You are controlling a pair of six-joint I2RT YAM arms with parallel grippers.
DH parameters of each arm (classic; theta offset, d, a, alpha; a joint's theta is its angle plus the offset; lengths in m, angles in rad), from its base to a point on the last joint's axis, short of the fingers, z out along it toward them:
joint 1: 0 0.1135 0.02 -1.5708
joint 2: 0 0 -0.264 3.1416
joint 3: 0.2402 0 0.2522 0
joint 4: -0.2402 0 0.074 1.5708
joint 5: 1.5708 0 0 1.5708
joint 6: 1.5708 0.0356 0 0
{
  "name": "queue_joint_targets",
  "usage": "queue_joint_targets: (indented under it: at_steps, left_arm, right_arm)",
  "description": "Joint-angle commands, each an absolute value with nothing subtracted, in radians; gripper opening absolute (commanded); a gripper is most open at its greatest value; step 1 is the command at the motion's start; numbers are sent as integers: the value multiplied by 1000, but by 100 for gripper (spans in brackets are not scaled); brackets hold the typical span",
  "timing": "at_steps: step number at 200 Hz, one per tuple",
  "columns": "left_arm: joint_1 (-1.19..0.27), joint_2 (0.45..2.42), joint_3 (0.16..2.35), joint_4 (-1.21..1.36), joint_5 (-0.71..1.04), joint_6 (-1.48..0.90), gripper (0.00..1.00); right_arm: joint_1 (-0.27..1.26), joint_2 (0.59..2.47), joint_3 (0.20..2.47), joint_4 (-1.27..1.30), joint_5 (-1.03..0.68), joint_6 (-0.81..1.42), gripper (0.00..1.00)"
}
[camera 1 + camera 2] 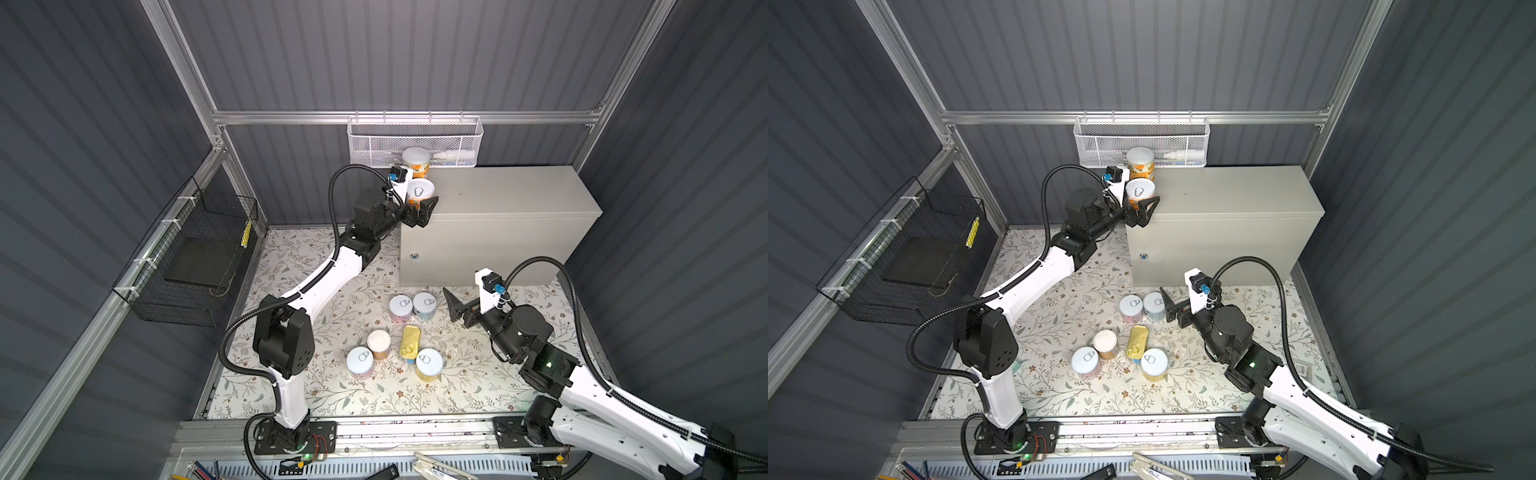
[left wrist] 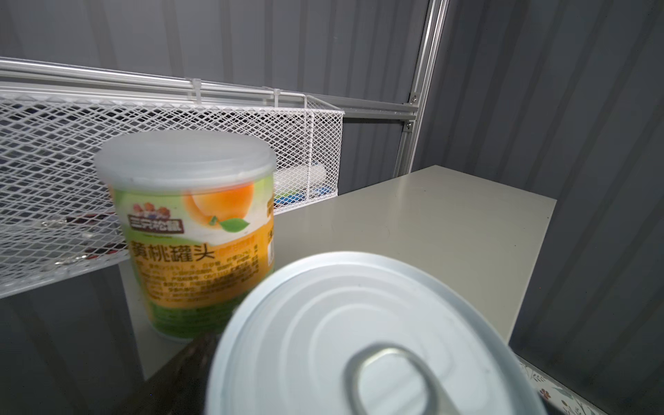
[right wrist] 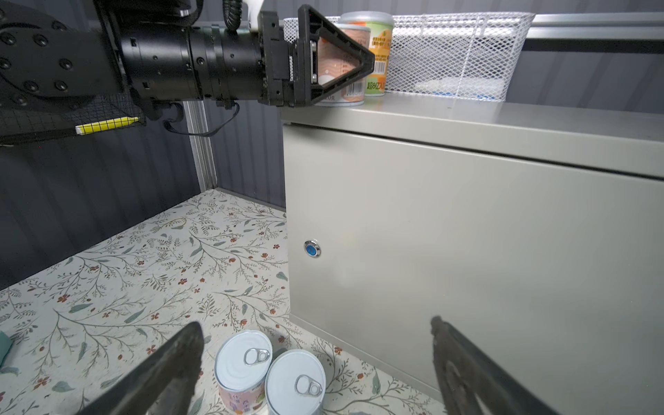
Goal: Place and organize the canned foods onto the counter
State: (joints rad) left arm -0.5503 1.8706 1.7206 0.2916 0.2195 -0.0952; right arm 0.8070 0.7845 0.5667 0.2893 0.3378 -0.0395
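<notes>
The left gripper (image 1: 420, 204) reaches over the counter (image 1: 511, 195) at its 9 o'clock edge. Its jaws are wide, with one finger on each side of the orange can (image 1: 419, 192). Whether a finger touches the label cannot be told. That can stands upright on the counter top, pull-tab lid up, close to the edge. Just at its 12 o'clock, in the counter's 11 o'clock corner, the peach can (image 1: 415, 161) stands upright under a cloudy plastic lid, in front of the white basket (image 1: 453, 143).

The right gripper (image 3: 314, 325) hovers high over the mat (image 1: 324, 390), jaws wide and holding nothing, pointing toward the counter's front. Just at its 9 o'clock in a top view, the pink can (image 1: 400, 308) and the blue can (image 1: 424, 305) stand side by side, touching, at 6 o'clock of the lock (image 1: 414, 256).

Four more sit on the mat further toward 6 o'clock. The white-lid can (image 1: 379, 343) has the gold tin (image 1: 409, 340) near its 3 o'clock. The pale can (image 1: 360, 362) is at the white-lid can's 7 o'clock. The yellow can (image 1: 429, 364) is at the gold tin's 5 o'clock.
</notes>
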Motion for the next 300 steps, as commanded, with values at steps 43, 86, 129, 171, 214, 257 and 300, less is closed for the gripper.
queue_joint_targets:
  at_steps: [43,86,129,171,214,257,300]
  left_arm:
    - [-549,1776,1721,257,174,-55,100]
    - [-549,1748,1726,190,135,-50,100]
    - [-554,1691,1690,139,142,-53,100]
    - [-561,1592,1585,104,45,-97,100]
    - [-562,1456,1471,89,-30,-124,100]
    - [-563,1331,1384,-45,-237,-112,100]
    - [-563,1195,1293,-277,-439,-112,100]
  right_arm:
    - [811,719,567,174,349,39,99]
    - [811,706,574,134,364,62,99]
    - [811,687,595,81,388,47,99]
    - [811,649,580,47,399,75,99]
    - [811,603,586,-50,407,103,99]
    - [810,508,545,-50,350,120,99]
    - [810,528,572,-131,351,131,99]
